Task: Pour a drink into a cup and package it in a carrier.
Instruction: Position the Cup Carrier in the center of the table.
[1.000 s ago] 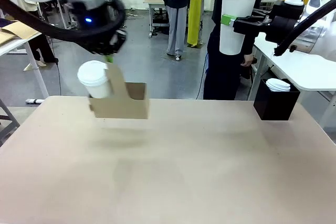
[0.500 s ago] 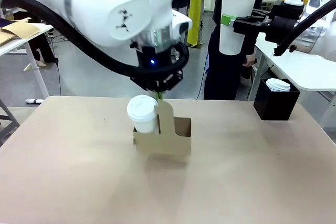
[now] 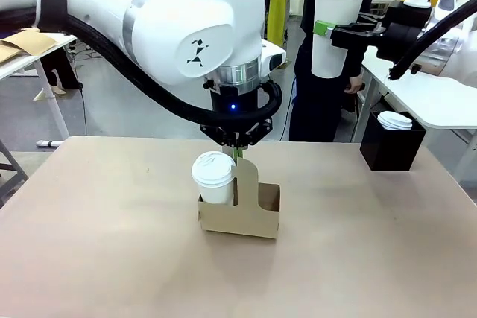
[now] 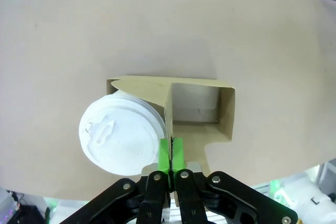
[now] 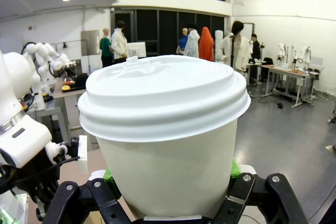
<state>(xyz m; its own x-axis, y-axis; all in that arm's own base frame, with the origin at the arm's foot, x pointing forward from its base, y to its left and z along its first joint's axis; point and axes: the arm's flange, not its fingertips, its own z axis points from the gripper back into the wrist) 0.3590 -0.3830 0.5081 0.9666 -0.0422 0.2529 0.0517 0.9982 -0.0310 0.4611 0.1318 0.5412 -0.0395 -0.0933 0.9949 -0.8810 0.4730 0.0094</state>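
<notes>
front view | 1 carrier [image 3: 238, 217], 1 cup [image 3: 213, 176] inside | left end effector [image 3: 238, 154] pinches handle | right end effector [image 3: 332, 31] grips second cup [image 3: 337, 9]

Lab hall: workbenches [image 5: 283, 73], grey floor [image 3: 149, 102].

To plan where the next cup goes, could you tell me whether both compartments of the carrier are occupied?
No, the carrier holds one lidded cup, while the compartment beside it stands empty.
</notes>
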